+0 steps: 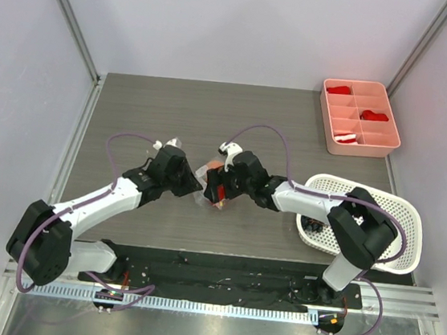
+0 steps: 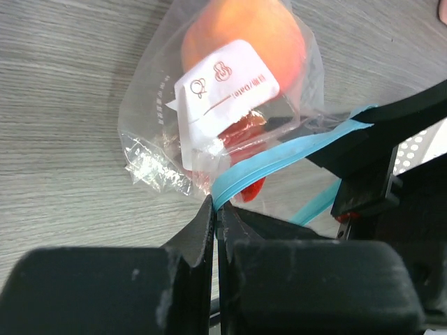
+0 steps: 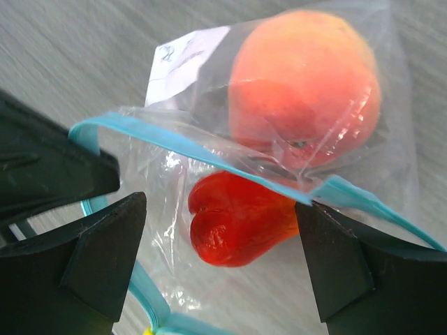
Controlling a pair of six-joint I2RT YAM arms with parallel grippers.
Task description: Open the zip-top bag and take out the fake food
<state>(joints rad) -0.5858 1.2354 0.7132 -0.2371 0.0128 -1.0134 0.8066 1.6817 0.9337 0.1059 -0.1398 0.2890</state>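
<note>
The clear zip-top bag (image 2: pixel 150 118) lies on the table between both grippers (image 1: pixel 207 188). Its teal zip strip (image 2: pixel 293 150) is parted and the mouth is open. My left gripper (image 2: pixel 218 204) is shut on one end of the zip strip; in the top view it sits at the bag's left (image 1: pixel 193 182). A round orange-peach fruit (image 3: pixel 304 84) and a bright red piece (image 3: pixel 234 220) lie inside the bag. My right gripper (image 3: pixel 220 216) is open at the bag's mouth, one finger on each side of the red piece, not touching it. It also shows in the top view (image 1: pixel 218 189).
A white perforated basket (image 1: pixel 400 212) stands at the right with a small dark thing (image 1: pixel 311 224) in it. A pink divided tray (image 1: pixel 372 142) with red-and-white bits stands at the back right. White walls close in the left and right sides.
</note>
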